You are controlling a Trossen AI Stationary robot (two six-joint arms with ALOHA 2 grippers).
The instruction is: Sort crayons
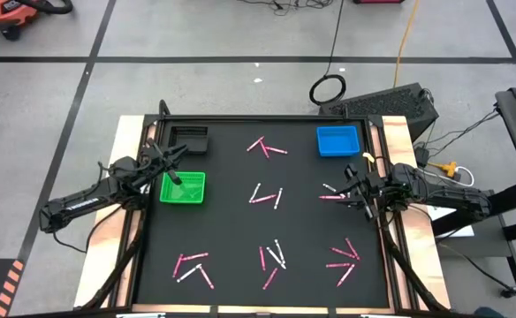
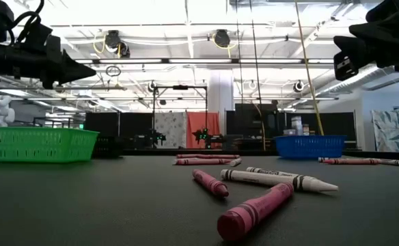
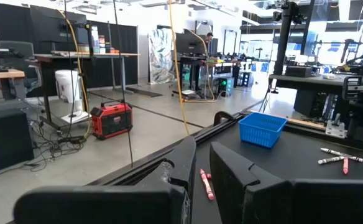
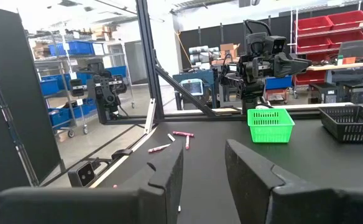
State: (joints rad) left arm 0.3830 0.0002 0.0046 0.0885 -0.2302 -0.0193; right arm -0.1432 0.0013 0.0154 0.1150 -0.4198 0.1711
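Observation:
Pink and white crayons lie flat on the black table in several small groups: far centre (image 1: 267, 147), centre (image 1: 265, 194), near left (image 1: 192, 265), near centre (image 1: 273, 258), near right (image 1: 345, 258) and right (image 1: 331, 193). My left gripper (image 1: 175, 164) hangs open and empty above the far left corner of the green tray (image 1: 196, 196). My right gripper (image 1: 353, 185) is open and empty, raised just right of the right group of crayons. In the low view both grippers, left (image 2: 83, 70) and right (image 2: 339, 61), stand well above the table.
A blue tray (image 1: 338, 140) stands at the far right and a black tray (image 1: 188, 139) at the far left, behind the green one. A raised dark frame (image 1: 267, 118) runs round the table. Bare table lies between the crayon groups.

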